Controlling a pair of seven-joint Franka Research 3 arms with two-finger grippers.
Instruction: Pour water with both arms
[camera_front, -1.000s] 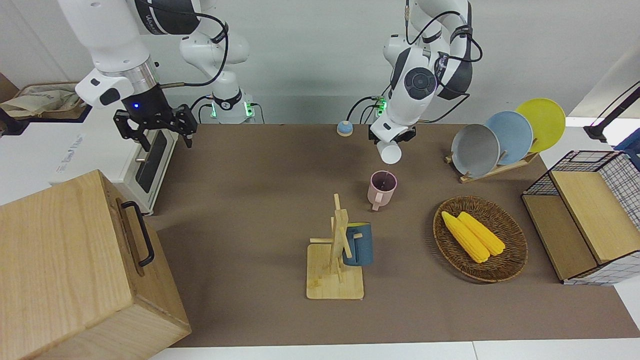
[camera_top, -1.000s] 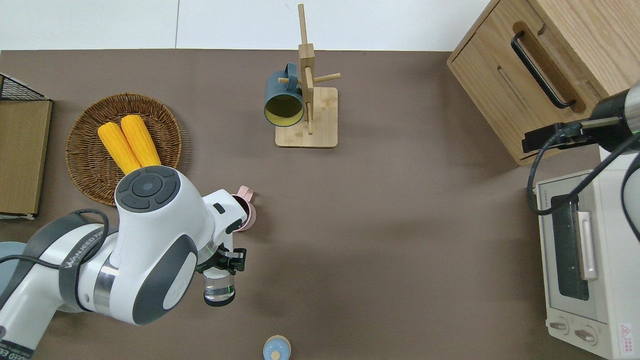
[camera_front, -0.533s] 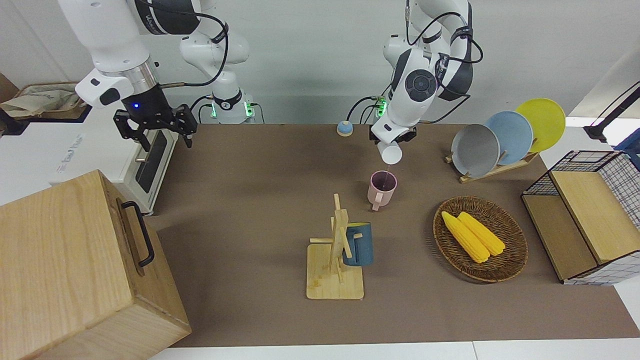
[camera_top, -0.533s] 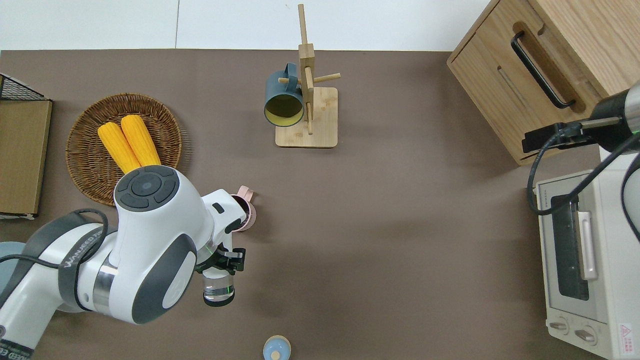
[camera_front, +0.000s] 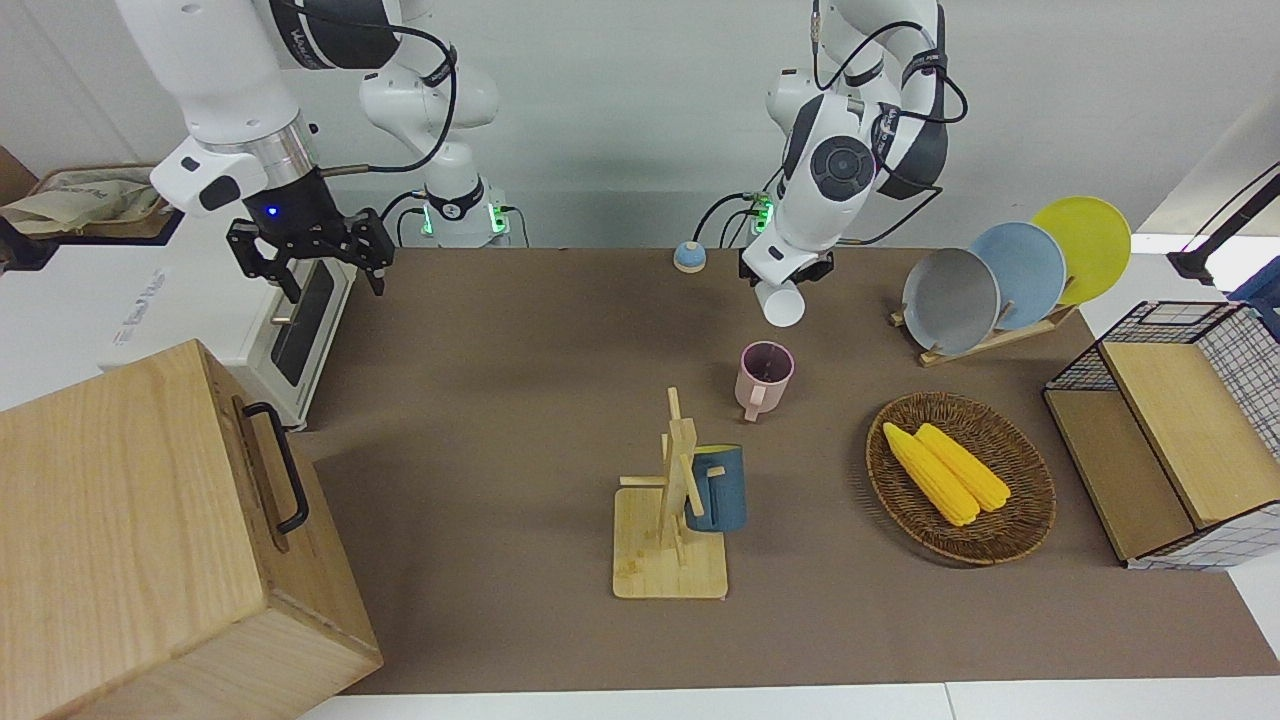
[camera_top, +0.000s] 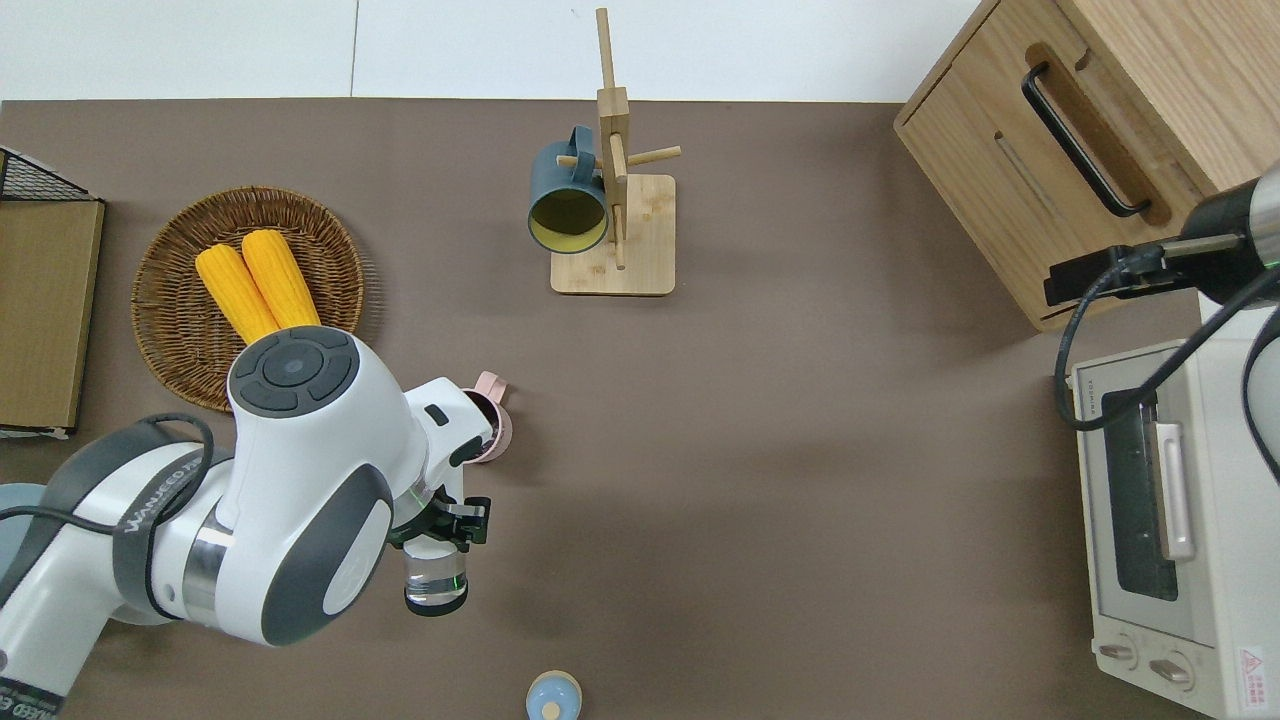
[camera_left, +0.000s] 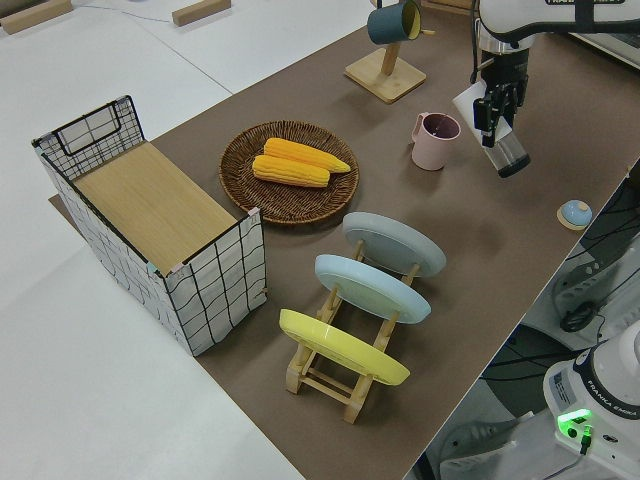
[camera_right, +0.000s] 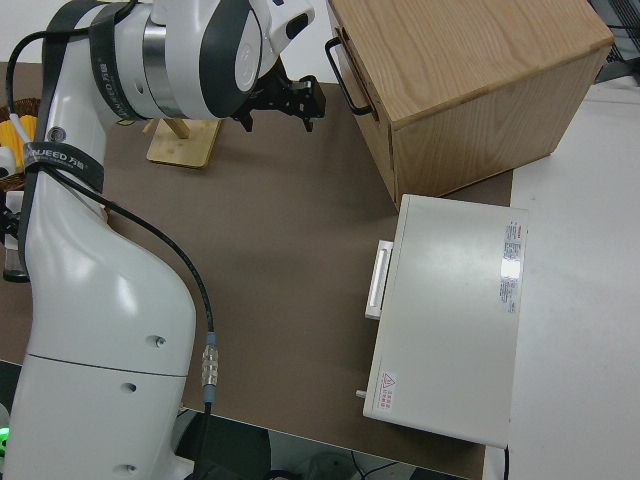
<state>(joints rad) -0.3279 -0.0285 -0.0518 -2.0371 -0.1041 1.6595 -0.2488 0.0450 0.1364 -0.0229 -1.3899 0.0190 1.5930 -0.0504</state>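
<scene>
The left hand (camera_left: 497, 105) is gripping a white and clear container (camera_left: 508, 155), holding it tilted in the air just beside the pink mug (camera_left: 435, 140) — the mug is standing upright on the brown surface (camera_left: 480, 250). A wicker basket (camera_left: 240, 170) is holding two corn cobs (camera_left: 292, 162) lying side by side. A wooden rack (camera_left: 330, 380) is carrying three plates on edge — grey (camera_left: 393, 243), blue (camera_left: 372, 287) and yellow (camera_left: 343, 347). A wire basket (camera_left: 190, 270) with a wooden top is sitting at the surface's end. A dark blue mug (camera_left: 392, 20) is hanging on a wooden stand (camera_left: 386, 78). A small blue knob-like thing (camera_left: 574, 213) is lying near the edge.
</scene>
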